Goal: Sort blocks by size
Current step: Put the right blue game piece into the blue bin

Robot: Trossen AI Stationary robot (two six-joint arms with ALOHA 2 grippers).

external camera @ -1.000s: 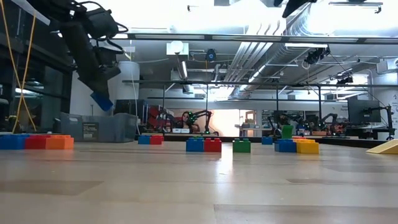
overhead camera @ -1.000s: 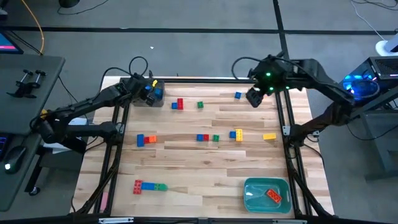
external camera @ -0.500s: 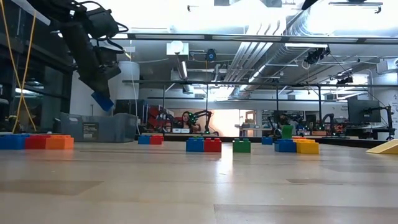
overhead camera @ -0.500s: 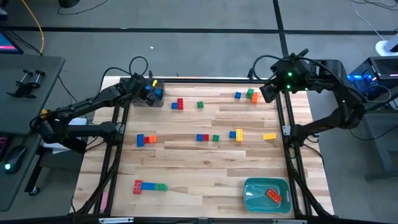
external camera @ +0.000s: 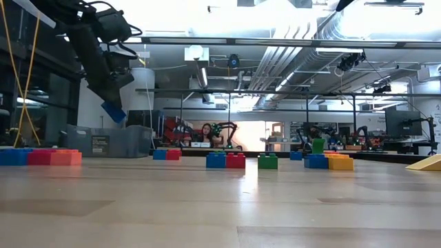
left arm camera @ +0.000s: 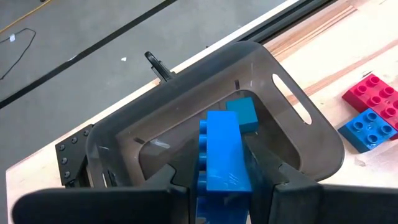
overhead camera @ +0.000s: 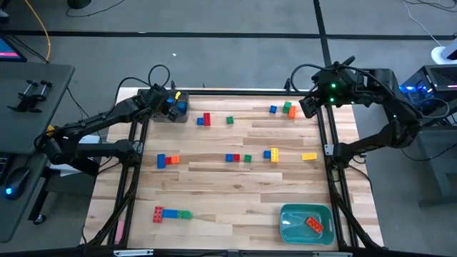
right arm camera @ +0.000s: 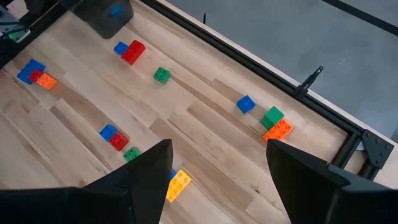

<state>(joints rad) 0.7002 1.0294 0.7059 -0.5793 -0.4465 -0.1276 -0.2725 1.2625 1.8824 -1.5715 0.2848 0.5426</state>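
Note:
My left gripper (overhead camera: 171, 106) is at the table's far left corner, over the grey bin (left arm camera: 292, 134), and is shut on a long blue brick (left arm camera: 221, 155). It also shows in the low view (external camera: 110, 96), with the brick's end (external camera: 114, 111) sticking out below it. A small teal-blue block (left arm camera: 244, 113) lies in the bin. My right gripper (right arm camera: 217, 180) is open and empty above the table's far right edge (overhead camera: 308, 107). Next to it, a green and an orange block (overhead camera: 288, 108) and a blue one (overhead camera: 273, 109) lie on the table. My left gripper pinches the blue brick between its two fingers (left arm camera: 177, 180) at the brick's near end (left arm camera: 214, 190). The brick runs along the fingers and sticks out past them. The fingers slant down from above. The brick is lifted clear, over the open bin.
Loose blocks lie across the table: red and blue (overhead camera: 205, 119), green (overhead camera: 230, 120), blue and orange (overhead camera: 168, 160), a middle group (overhead camera: 238, 158), blue and yellow (overhead camera: 271, 154), yellow (overhead camera: 309, 156), and a near-left row (overhead camera: 171, 213). A teal bin (overhead camera: 289, 230) at the near right holds a red brick (overhead camera: 314, 224).
My right gripper has gone toward the table's far right edge and off the green and orange blocks, which now show on the table; it has since kept still.

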